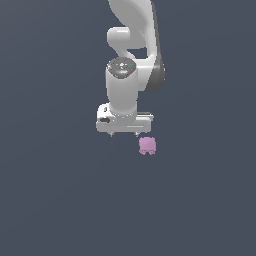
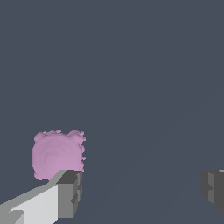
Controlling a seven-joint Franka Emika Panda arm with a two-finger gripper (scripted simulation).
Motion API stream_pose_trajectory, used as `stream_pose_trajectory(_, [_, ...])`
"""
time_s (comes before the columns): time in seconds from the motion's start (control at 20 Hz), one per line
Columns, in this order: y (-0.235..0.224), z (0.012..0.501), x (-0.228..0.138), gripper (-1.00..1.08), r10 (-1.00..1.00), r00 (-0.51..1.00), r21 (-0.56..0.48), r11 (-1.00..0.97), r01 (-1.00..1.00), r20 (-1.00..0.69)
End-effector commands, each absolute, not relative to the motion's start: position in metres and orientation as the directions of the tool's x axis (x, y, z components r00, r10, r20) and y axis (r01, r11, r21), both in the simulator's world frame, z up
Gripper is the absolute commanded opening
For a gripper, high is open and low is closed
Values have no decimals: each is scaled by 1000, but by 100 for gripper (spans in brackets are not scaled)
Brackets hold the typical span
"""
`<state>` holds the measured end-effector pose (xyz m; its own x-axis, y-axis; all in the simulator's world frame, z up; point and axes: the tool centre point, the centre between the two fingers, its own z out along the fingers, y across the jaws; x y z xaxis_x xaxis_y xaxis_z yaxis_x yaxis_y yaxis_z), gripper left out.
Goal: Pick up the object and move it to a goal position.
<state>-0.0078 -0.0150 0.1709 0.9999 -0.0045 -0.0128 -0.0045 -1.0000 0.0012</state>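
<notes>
The object [image 1: 147, 145] is a small pink-lilac lumpy blob lying on the dark floor, just below and to the exterior view's right of the white gripper [image 1: 124, 134]. In the wrist view the object [image 2: 57, 153] shows beyond one grey fingertip [image 2: 69, 192], outside the gap between the two fingers. The other fingertip [image 2: 213, 190] stands far off across the picture, so the gripper [image 2: 141, 192] is open with nothing between its fingers. Only the finger stubs show under the hand in the exterior view.
The white arm [image 1: 130, 55] rises from the hand toward the upper edge of the exterior view. All around lies a plain dark grey-blue floor [image 1: 60, 200].
</notes>
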Motion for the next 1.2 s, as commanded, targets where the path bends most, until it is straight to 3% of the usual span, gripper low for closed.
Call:
stream_pose_trajectory(0.0, [-15, 171, -8, 100, -5, 1000, 1, -1000, -5, -13])
stream_pose_trajectory(0.75, [3, 150, -13, 100, -2, 1000, -7, -1000, -2, -23])
stream_pose_trajectory(1.15, [44, 124, -21, 100, -7, 1000, -2, -1000, -8, -14])
